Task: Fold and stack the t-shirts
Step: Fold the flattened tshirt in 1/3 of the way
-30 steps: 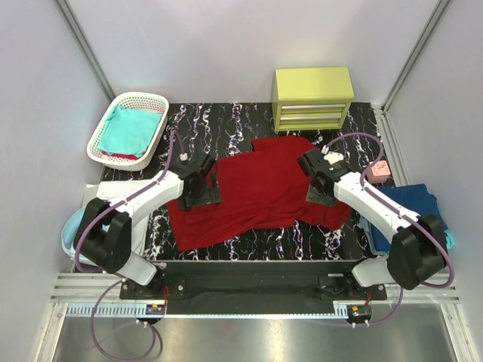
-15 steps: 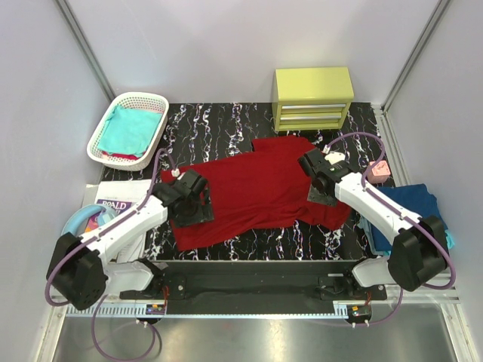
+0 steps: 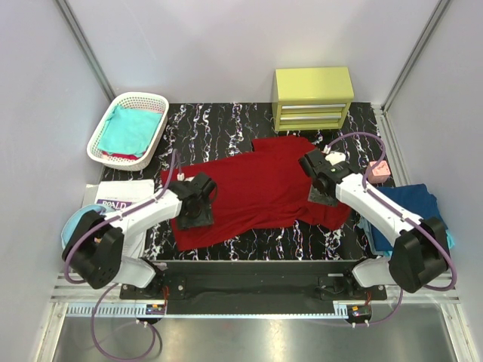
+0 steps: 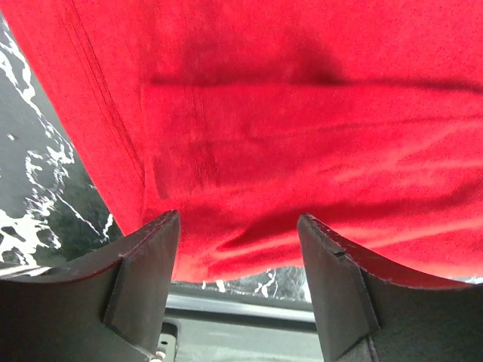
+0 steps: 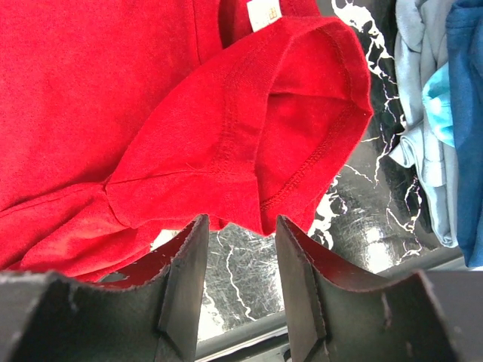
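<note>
Left tool (image 4: 238, 222) jaws wide, straddling the near-left edge of dark red t-shirt (image 3: 256, 188), spread flat mid-tabletop (image 3: 219, 124), likely lining up a fold grab. Right tool (image 5: 241, 220) part-open over sleeve (image 5: 287, 113), nothing pinched, probably for the same fold.

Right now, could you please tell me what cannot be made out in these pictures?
- Red shirt: top view, left arm and right arm cover patches.
- Left pincer: wrist view, unclear whether its tips touch the cloth.
- Navy shirt: top view, right arm crosses it; right wrist view, edge cuts it.
- Basket: teal shirt hides what lies beneath.
- Label: right wrist view, print too small.
</note>
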Controlling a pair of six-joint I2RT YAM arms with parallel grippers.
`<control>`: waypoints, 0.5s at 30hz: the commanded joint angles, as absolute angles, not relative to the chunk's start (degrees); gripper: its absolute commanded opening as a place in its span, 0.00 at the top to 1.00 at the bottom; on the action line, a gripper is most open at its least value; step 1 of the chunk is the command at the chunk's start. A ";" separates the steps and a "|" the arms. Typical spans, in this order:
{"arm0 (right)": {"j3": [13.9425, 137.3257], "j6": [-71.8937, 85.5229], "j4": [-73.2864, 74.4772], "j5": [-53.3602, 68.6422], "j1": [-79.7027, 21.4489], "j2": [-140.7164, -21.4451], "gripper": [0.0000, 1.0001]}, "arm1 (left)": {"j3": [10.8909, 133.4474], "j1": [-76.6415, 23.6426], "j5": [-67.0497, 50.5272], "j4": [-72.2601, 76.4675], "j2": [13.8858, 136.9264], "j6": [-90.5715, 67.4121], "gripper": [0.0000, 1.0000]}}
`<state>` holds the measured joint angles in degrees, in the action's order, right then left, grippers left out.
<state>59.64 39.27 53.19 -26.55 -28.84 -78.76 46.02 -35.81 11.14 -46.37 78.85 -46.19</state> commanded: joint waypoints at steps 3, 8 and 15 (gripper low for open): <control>58.45 38.85 53.70 -29.44 -29.27 -75.41 0.51 | 52.47 -35.95 16.70 -45.09 79.46 -44.65 0.30; 57.83 39.11 53.70 -29.88 -29.27 -75.15 0.51 | 53.79 -35.95 17.75 -45.26 78.75 -44.21 0.29; 57.92 39.29 53.79 -29.88 -29.27 -75.06 0.51 | 51.86 -35.95 16.53 -45.52 81.48 -45.00 0.31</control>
<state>57.91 39.27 53.45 -27.55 -28.84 -76.44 51.81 -35.81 15.55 -45.95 80.93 -44.86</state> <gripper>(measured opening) 0.490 0.701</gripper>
